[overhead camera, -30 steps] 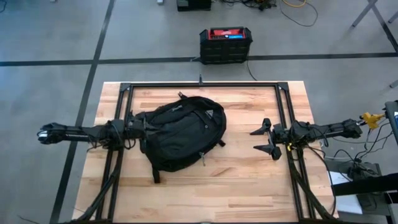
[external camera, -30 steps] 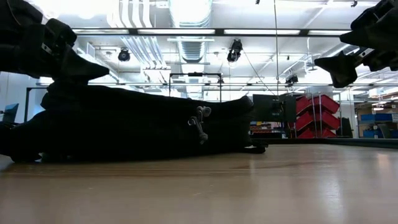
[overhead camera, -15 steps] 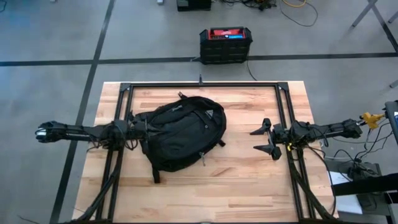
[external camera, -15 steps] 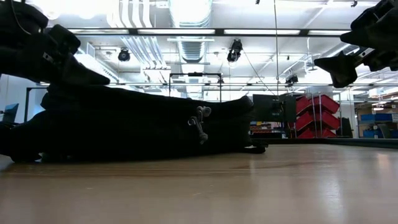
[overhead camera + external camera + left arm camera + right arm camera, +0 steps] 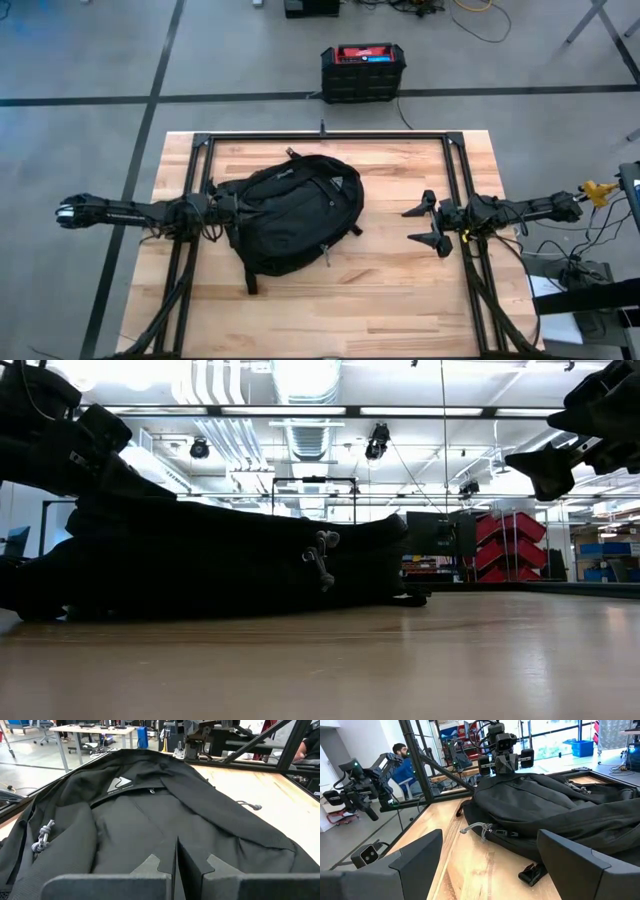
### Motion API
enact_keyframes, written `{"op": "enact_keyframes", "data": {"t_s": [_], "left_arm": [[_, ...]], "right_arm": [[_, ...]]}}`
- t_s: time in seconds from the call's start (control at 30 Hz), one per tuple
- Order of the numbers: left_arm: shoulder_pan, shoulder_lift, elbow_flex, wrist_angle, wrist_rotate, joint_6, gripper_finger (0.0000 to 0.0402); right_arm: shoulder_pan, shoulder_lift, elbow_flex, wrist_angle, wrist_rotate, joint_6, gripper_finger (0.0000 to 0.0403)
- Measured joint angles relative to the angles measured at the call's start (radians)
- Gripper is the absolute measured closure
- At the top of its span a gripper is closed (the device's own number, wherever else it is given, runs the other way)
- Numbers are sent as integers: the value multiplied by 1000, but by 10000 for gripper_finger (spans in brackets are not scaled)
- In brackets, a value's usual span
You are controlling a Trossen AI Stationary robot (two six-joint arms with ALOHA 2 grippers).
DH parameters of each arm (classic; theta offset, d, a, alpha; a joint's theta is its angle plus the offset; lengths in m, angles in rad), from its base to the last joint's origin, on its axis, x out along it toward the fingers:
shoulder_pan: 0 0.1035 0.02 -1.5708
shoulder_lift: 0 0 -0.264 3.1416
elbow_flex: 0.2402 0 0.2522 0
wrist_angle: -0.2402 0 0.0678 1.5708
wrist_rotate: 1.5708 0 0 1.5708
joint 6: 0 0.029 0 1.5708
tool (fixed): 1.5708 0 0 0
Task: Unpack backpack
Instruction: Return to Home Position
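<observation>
The left fingers [image 5: 150,866] are pressed together, holding nothing. The left gripper [image 5: 228,203] has drawn slightly back from the backpack [image 5: 295,215], which lies closed and flat mid-table [image 5: 390,300]. The right gripper [image 5: 410,227] gapes wide, well apart. The arms appear to be retiring; nothing is unpacked.

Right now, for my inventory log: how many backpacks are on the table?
1. The black backpack lies flat, left of centre on the table; the shut left gripper is at its left edge, the open right gripper apart to its right. No other shows from above.
</observation>
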Motion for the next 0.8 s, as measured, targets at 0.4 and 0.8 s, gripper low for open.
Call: {"op": "enact_keyframes", "data": {"t_s": [0.4,0.8], "left_arm": [[0,0,0,0,0,0,402],[0,1,0,0,0,0,402]], "right_arm": [[0,0,0,0,0,-1,99],[0,0,0,0,0,0,93]]}}
